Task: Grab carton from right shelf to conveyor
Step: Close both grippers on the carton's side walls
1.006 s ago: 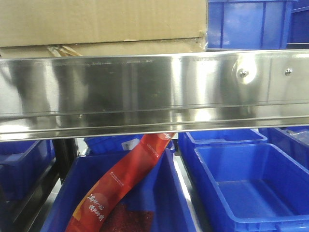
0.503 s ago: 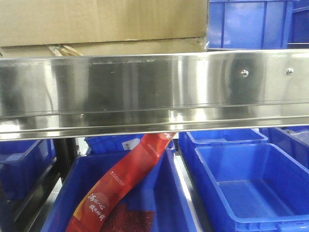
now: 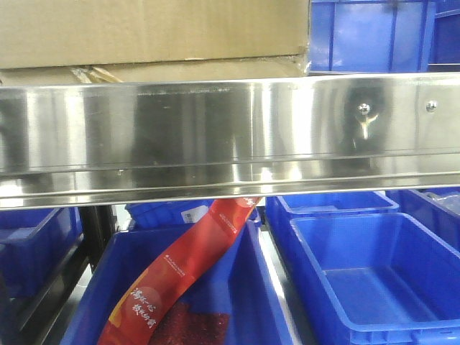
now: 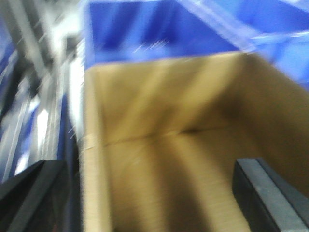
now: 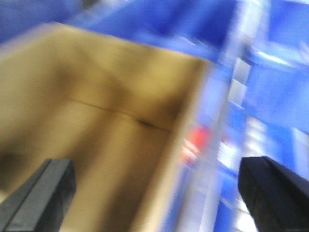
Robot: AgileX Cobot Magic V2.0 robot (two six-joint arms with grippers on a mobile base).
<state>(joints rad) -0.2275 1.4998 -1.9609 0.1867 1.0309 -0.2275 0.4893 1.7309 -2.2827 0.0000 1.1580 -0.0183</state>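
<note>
Plain brown open-top carton point(image 3: 151, 32); left end effector point(image 4: 146, 164) & right end effector point(image 5: 157, 162) spread.

In the front view, crops the carton point(image 3: 154, 32) at the top and left edges and hides its base behind the shelf point(image 3: 215, 129) rail. Cuts that rail at both sides. Crops the blue bin point(image 3: 374, 280) at the lower right corner. Covers the upper end of the red packet point(image 3: 190, 269) with the rail; leaves its print too small to read.

In the left wrist view, smears everything with motion blur and cuts the left gripper point(image 4: 149, 193) fingers at the bottom edge.

In the right wrist view, blurs likewise, reduces a red patch point(image 5: 190, 145) beside the carton wall to a smudge, and crops the right gripper point(image 5: 159, 193) fingers at the bottom corners.
</note>
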